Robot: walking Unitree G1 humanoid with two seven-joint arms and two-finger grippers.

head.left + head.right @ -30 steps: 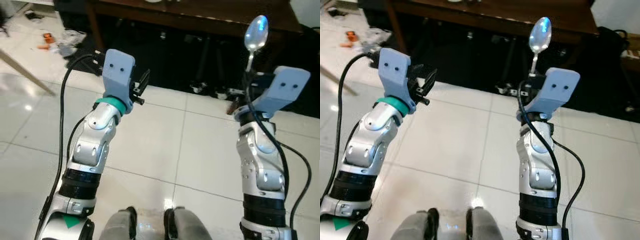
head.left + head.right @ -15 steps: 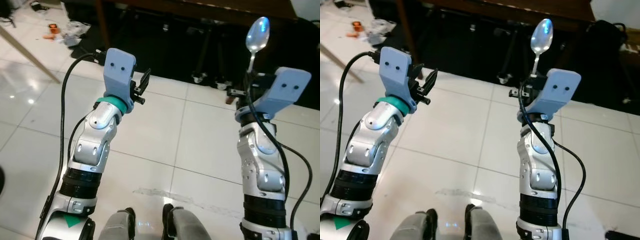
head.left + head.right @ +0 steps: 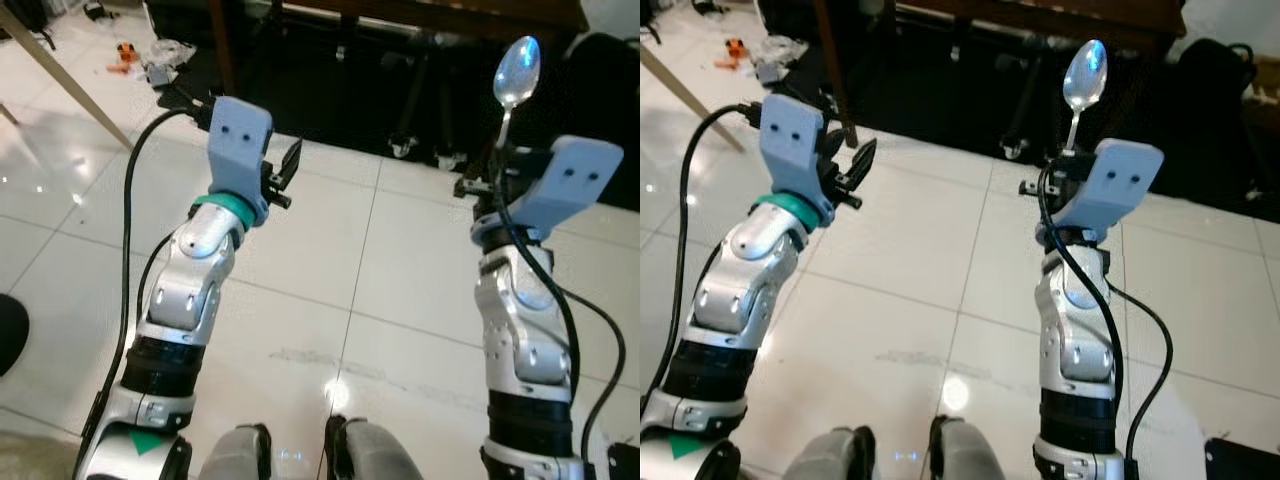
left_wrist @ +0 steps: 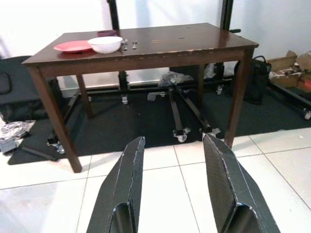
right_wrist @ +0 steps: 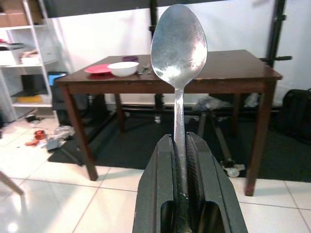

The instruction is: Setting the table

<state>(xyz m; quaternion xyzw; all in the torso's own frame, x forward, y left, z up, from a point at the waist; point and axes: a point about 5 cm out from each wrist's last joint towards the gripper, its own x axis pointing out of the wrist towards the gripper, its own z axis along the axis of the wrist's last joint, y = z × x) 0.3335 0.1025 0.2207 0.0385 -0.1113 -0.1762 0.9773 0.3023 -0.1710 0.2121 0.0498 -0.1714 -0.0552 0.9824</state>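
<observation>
Your right end effector (image 5: 182, 165) was clamped on a spoon (image 5: 178, 53), gripping the handle so the bowl stood upright above the fingers. You held it raised on the right, over the white tiled floor (image 3: 330, 290), well short of the worktop (image 4: 146, 48). Your left end effector (image 4: 170, 184) was raised on the left with its two fingers spread apart and nothing between them.

The dark wooden worktop stood ahead of you, far across the tiles, on a black mat (image 4: 146, 126). At its left end lay a red plate (image 4: 73, 46) with a white bowl (image 4: 105, 44) just beside it on the right. Some cutlery (image 4: 128, 45) lay next to the bowl, too small to tell apart, and a small dark dish (image 4: 107, 33) sat behind it. The rest of the top was bare wood.

Small clutter (image 3: 140, 65) lay on the floor far to your left. A black bag (image 5: 296, 109) sat to the right of the worktop.
</observation>
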